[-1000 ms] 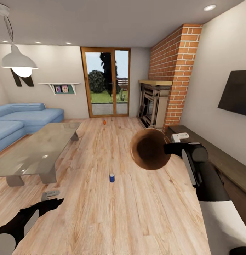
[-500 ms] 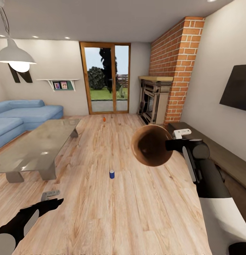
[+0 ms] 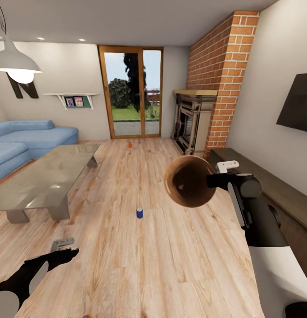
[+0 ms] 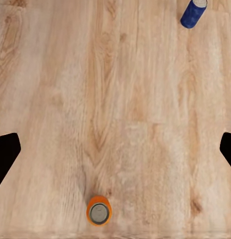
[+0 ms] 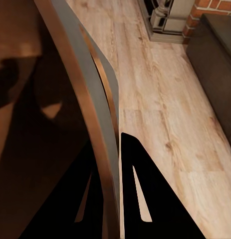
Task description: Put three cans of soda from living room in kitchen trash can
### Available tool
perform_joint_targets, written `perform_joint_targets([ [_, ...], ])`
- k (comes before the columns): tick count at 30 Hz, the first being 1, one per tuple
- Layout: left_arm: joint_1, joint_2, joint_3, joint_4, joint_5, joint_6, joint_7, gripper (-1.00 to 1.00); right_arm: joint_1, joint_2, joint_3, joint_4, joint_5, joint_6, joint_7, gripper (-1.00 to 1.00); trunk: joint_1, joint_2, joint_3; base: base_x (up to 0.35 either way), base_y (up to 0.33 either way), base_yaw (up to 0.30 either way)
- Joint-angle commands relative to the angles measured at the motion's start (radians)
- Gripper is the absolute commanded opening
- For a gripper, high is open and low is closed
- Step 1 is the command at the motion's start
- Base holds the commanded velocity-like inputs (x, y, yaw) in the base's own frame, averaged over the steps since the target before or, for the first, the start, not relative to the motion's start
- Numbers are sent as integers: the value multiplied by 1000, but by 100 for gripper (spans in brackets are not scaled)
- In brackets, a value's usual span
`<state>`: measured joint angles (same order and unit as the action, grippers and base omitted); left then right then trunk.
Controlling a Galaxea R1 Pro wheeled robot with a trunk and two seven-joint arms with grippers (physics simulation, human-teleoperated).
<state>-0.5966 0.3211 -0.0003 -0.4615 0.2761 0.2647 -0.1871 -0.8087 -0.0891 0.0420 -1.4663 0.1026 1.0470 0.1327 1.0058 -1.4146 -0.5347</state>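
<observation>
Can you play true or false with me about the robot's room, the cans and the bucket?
1. The right end effector holds the bucket by its rim. True.
2. The blue can sits on the glass table. False: it stands on the wood floor.
3. An orange can stands far off near the glass doors. True.
4. The left end effector is holding a can. False: it is open and empty over the floor.
5. The left wrist view shows an orange can standing upright. True.
6. The sofa is red. False: it is blue.
</observation>
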Motion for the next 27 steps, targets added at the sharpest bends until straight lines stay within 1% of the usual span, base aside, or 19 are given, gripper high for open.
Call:
perform_joint_targets([
  [1, 0, 0, 0, 2, 0, 10, 0, 100, -1, 0, 0, -1, -11, 0, 4, -100, 4, -7, -5, 0, 0, 0],
  [3, 0, 1, 0, 27, 0, 37, 2, 100, -1, 0, -1, -1, -11, 0, 4, -100, 12, -21, -14, 0, 0, 0],
  [5, 0, 0, 2, 98, 2, 57, 2, 100, -1, 0, 0, 0, -11, 0, 4, -100, 19, -35, -24, 0, 0, 0],
  [6, 0, 2, 3, 147, 3, 64, 3, 100, 0, 0, 1, 0, -11, 0, 4, -100, 23, -42, -28, 0, 0, 0],
  [9, 0, 3, 3, 171, 5, 68, 1, 100, 0, 0, 1, 0, -11, 0, 4, -100, 35, -63, -42, 0, 0, 0],
  [16, 0, 4, 3, 182, 7, 69, 0, 100, 0, 0, 1, -1, -5, 0, 4, -100, 61, -112, -75, 0, 0, 0],
  [19, 0, 4, 4, 181, 9, 68, -1, 100, 0, 3, 1, -1, 26, 0, 5, -100, 73, -133, -90, 0, 0, 0],
  [21, 0, 3, 4, 181, 9, 66, -2, 100, 0, 5, 1, -2, 36, 0, 5, -100, 81, -147, -99, 0, 0, 0],
  [27, 0, 1, 5, 180, 8, 62, -6, 100, 0, 6, 2, -2, 46, 0, 5, -100, 104, -189, -127, 0, 0, 0],
])
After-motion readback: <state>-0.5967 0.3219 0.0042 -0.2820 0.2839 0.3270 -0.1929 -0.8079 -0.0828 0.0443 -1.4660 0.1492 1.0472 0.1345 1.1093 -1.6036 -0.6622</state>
